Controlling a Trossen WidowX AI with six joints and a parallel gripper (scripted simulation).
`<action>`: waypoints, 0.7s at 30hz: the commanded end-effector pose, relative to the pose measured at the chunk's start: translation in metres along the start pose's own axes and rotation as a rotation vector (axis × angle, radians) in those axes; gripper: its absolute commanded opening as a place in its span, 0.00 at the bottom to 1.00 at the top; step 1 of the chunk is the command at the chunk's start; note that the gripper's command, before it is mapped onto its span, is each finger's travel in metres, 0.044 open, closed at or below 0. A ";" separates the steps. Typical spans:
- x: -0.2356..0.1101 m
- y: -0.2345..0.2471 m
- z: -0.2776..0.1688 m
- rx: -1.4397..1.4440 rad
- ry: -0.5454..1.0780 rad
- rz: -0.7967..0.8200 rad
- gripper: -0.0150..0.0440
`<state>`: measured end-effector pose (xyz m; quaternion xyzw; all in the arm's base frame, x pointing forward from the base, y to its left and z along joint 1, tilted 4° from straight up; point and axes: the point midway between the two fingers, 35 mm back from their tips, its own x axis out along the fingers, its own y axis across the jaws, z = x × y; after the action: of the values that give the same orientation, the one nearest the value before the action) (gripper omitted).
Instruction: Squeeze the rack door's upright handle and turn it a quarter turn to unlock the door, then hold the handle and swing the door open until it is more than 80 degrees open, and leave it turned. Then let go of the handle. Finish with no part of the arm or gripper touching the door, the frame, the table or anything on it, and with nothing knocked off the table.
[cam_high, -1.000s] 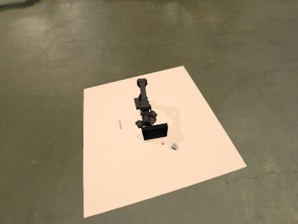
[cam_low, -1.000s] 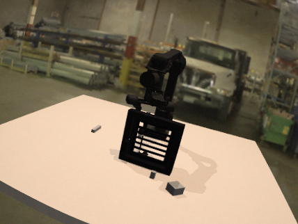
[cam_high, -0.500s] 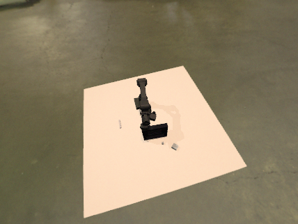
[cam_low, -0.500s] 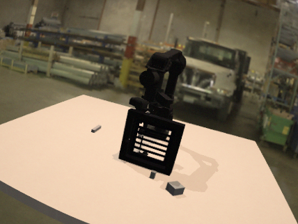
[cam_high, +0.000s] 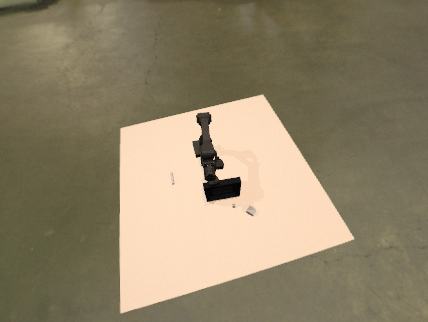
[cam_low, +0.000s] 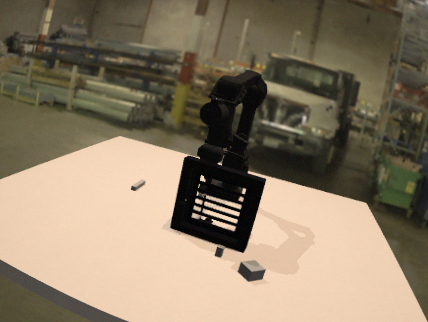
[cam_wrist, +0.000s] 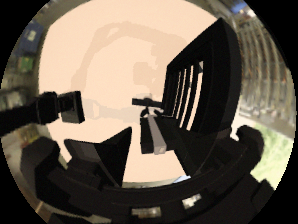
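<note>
- Lining up the pincer (cam_high: 212, 180) (cam_low: 210, 154) (cam_wrist: 150, 128) with the handle (cam_wrist: 156, 136) seems to be the step in hand; its fingers stand apart, with nothing clamped between them.
- The slatted rack door with its frame (cam_high: 239, 186) (cam_low: 255, 210) (cam_wrist: 227, 75) stands upright near the middle of the bench (cam_high: 175, 250) (cam_low: 75, 215) (cam_wrist: 60, 60), well in from every edge. In the top view, the arm reaches it from the side of the bench's top edge.
- The handle shows in the wrist view as a slim grey bar beside the slats; I cannot tell whether it has been turned.
- I expect it to be stiff and hard, rather smooth, and not fragile. A square hold across its two long sides, pads flat, should keep the fingers from slipping during the quarter turn.
- The door should swing as one rigid piece, probably with some weight, so a slow arc around its hinge side would suit it; pulling straight could drag the frame.
- Counted: one door with its frame, one handle, one arm, and three loose pieces: a long grey bar (cam_high: 172, 178) (cam_low: 138, 185) towards the left edge in the top view, a small grey block (cam_high: 233, 205) (cam_low: 219, 251) just beside the frame, and a larger grey block (cam_high: 251, 211) (cam_low: 251, 270) just below and right of the frame.
</note>
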<state>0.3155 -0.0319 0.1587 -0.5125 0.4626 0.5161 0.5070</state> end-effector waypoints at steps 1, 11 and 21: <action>0.001 -0.003 0.003 -0.040 -0.005 -0.009 0.74; 0.001 -0.003 0.003 -0.040 -0.005 -0.009 0.70; 0.001 -0.003 0.003 -0.040 -0.005 -0.009 0.59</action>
<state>0.3174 -0.0299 0.1585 -0.5228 0.4517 0.5225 0.4996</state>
